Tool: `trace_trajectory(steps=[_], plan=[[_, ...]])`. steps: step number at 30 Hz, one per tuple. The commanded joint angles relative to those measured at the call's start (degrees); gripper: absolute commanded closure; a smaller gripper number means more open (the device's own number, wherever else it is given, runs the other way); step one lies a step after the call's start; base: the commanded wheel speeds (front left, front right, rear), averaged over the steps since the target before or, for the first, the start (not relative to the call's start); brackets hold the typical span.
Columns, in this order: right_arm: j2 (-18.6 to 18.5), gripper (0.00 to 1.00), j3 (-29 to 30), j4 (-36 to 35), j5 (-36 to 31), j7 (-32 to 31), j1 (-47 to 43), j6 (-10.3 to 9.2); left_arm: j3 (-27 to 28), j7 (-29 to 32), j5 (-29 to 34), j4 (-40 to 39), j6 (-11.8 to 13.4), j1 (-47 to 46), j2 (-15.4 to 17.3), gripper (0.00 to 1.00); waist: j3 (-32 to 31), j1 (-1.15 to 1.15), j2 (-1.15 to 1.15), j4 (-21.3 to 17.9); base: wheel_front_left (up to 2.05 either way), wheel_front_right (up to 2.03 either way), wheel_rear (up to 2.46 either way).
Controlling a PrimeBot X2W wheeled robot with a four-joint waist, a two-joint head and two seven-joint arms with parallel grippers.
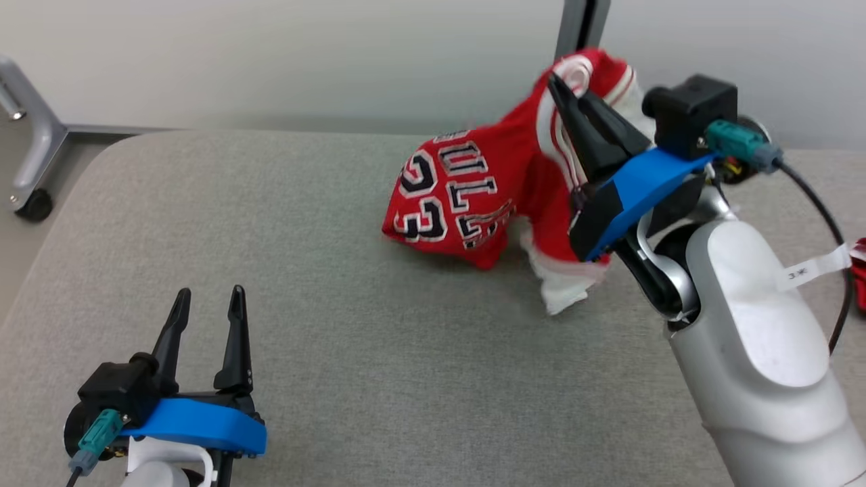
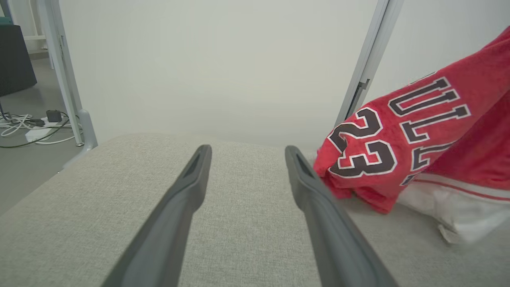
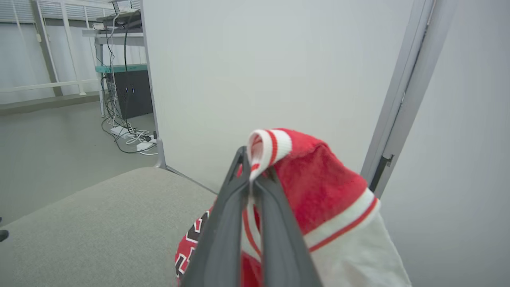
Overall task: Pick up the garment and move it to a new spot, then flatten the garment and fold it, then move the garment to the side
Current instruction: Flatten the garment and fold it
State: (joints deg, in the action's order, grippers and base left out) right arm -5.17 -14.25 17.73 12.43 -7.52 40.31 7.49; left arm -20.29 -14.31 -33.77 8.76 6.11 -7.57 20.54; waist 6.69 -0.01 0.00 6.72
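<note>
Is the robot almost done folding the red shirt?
Not nearly. Done: the right gripper is shut on the red jersey by its striped edge. Happening: lifting it, bottom touching the grey table. Left: moving, flattening, folding, setting aside. The left gripper is open, empty.

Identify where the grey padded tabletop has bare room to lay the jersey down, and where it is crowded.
Widest free patch: the grey fabric-covered tabletop between the open left claw and the red-and-white basketball jersey. The near middle, below the jersey, is bare. Crowded: the far right, where the shut right claw holds the jersey.
</note>
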Motion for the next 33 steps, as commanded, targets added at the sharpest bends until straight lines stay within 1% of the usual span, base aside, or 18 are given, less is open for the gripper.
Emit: trace_trajectory(steps=[1,5,7,10,12,14,16,19,22,24,25,27,28,31,33], plan=[[-0.4,1.0,-2.1,-4.9,1.9,-2.3,1.7,0.01,0.4,-0.4,-0.1,-0.4,0.3,0.5,0.4,0.0,-1.4,0.01,0.0,-1.4,0.0,0.0,0.0],[0.0,1.0,-6.9,-12.7,5.8,-6.4,5.5,0.01,0.5,-0.4,-0.3,-0.9,0.4,1.3,0.6,0.0,-1.9,0.01,0.0,-2.1,0.0,0.0,0.0],[0.2,1.0,-9.2,-14.8,6.8,-7.6,7.5,0.01,0.6,-0.4,-0.4,-1.1,0.6,1.5,0.7,0.0,-2.1,0.01,0.0,-2.3,0.0,0.0,0.0],[0.9,1.0,-10.5,-17.4,8.9,-8.5,10.4,0.01,0.8,-0.4,-0.3,-1.6,1.0,1.7,0.8,0.0,-2.1,0.01,0.0,-2.7,0.0,0.0,0.0],[1.2,1.0,-9.9,-18.3,9.0,-9.4,11.5,0.01,0.9,-0.5,-0.3,-1.9,1.1,2.0,1.0,0.0,-2.0,0.01,0.0,-3.0,0.0,0.0,0.0],[1.5,1.0,-7.7,-18.2,8.0,-10.8,11.3,0.01,1.0,-0.5,-0.3,-2.3,1.3,2.1,1.0,0.0,-1.9,0.01,0.0,-3.1,0.0,0.0,0.0],[1.7,1.0,-5.0,-17.2,6.9,-13.1,8.9,0.01,0.9,-0.5,-0.2,-2.6,1.4,2.0,1.0,0.0,-1.7,0.01,0.0,-3.2,0.0,0.0,0.0],[1.8,1.0,-0.4,-15.1,4.6,-16.5,4.6,0.01,0.5,-0.3,-0.2,-3.0,1.3,1.6,0.9,0.0,-0.9,0.01,0.0,-3.2,0.0,0.0,0.0],[0.8,1.0,4.9,-11.3,1.8,-16.8,0.4,0.01,0.0,0.0,0.1,-3.4,1.0,0.5,0.7,0.0,0.5,0.01,0.0,-2.8,0.0,0.0,0.0],[-0.5,1.0,8.5,-7.2,0.7,-14.8,-1.3,0.01,-0.5,0.2,0.4,-3.6,0.5,-0.5,0.5,0.0,1.8,0.01,0.0,-2.1,0.0,0.0,0.0],[-0.5,1.0,8.5,-7.2,0.7,-14.8,-1.3,0.01,-0.5,0.2,0.4,-3.6,0.5,-0.5,0.5,0.0,1.8,0.01,0.0,-2.1,0.0,0.0,0.0],[-1.8,1.0,10.6,-2.1,0.4,-11.9,-1.2,0.02,-1.2,0.4,0.7,-3.4,0.2,-1.4,0.2,0.0,2.8,0.01,0.0,-1.2,0.0,0.0,0.0],[-2.6,1.0,11.7,0.8,0.3,-10.4,-0.5,0.02,-1.7,0.5,0.8,-3.3,0.0,-2.0,0.1,0.0,3.5,0.01,0.0,-0.5,0.0,0.0,0.0],[-5.5,1.0,12.5,9.3,-0.1,-5.6,2.9,0.02,-2.7,0.8,1.4,-2.6,-1.0,-3.8,-0.3,0.0,5.1,0.01,0.0,1.5,0.0,0.0,0.0],[-6.2,1.0,12.8,14.6,1.0,-2.2,5.3,0.02,-3.3,0.8,1.6,-2.2,-1.3,-4.8,-0.5,0.0,6.1,0.01,0.0,2.7,0.0,0.0,0.0]])
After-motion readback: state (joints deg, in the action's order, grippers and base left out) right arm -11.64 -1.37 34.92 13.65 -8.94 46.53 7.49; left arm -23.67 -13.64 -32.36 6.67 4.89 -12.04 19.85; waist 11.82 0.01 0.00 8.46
